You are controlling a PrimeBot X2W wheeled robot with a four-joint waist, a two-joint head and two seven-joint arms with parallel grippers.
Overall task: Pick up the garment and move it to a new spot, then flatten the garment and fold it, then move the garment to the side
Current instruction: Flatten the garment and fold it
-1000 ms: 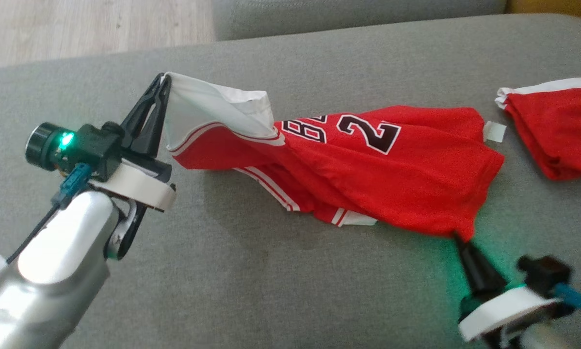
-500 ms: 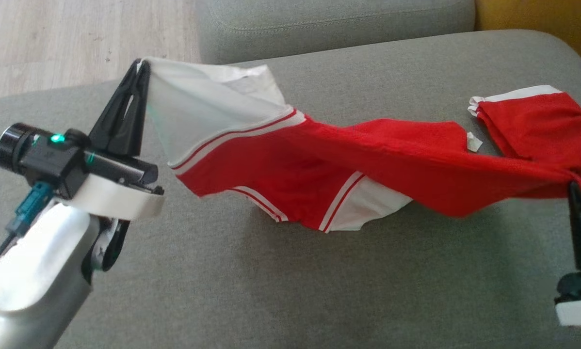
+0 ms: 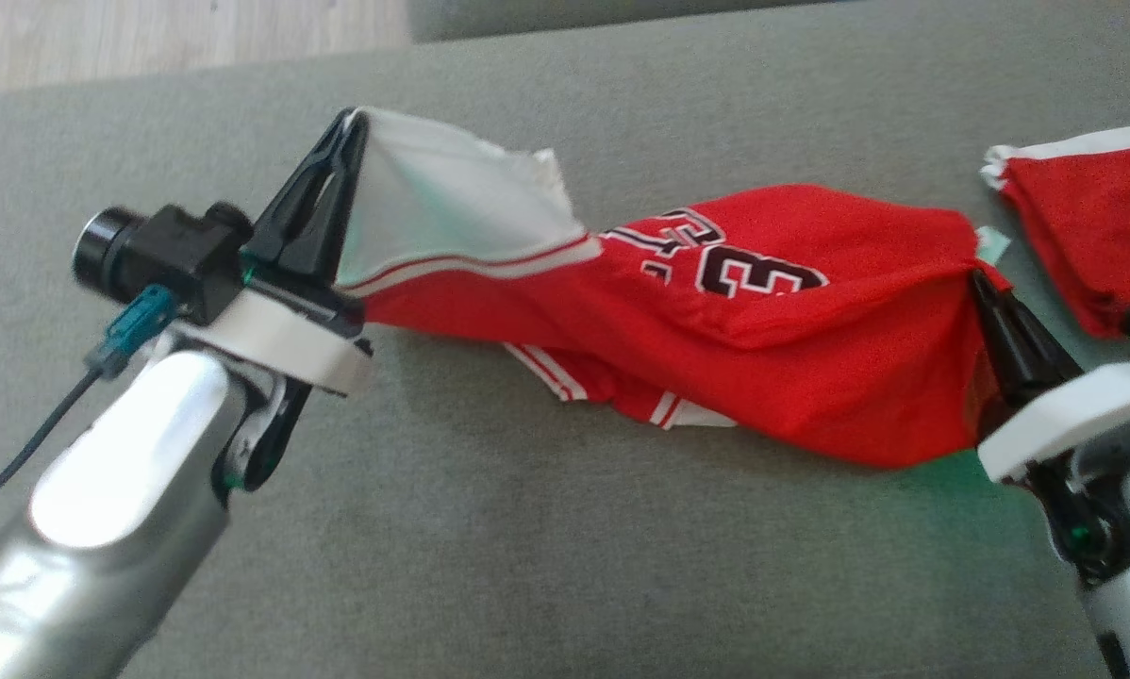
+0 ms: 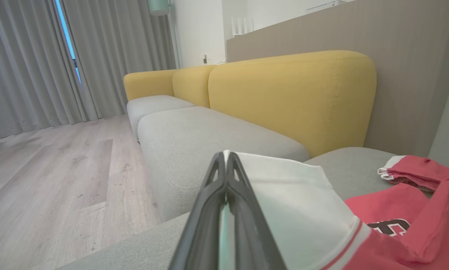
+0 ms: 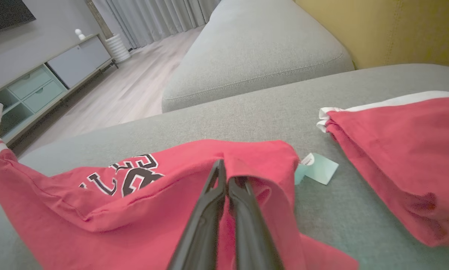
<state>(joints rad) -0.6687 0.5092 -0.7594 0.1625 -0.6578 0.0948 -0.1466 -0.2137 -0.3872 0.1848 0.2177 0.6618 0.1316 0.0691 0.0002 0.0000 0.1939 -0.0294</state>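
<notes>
Two claws hold one red sports shirt with white trim [image 3: 791, 358], stretched across the middle of the frame over the grey sofa seat [image 3: 527, 547]. The left claw [image 3: 352, 115] pinches its white end at the upper left. The right claw [image 3: 975, 275] pinches its red end at the right. Its black number shows a "3"; the rest is folded away.

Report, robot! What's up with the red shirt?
Left gripper shut on shirt, white end. Right gripper shut on red end. Shirt strung between them. Second red garment close by.
</notes>
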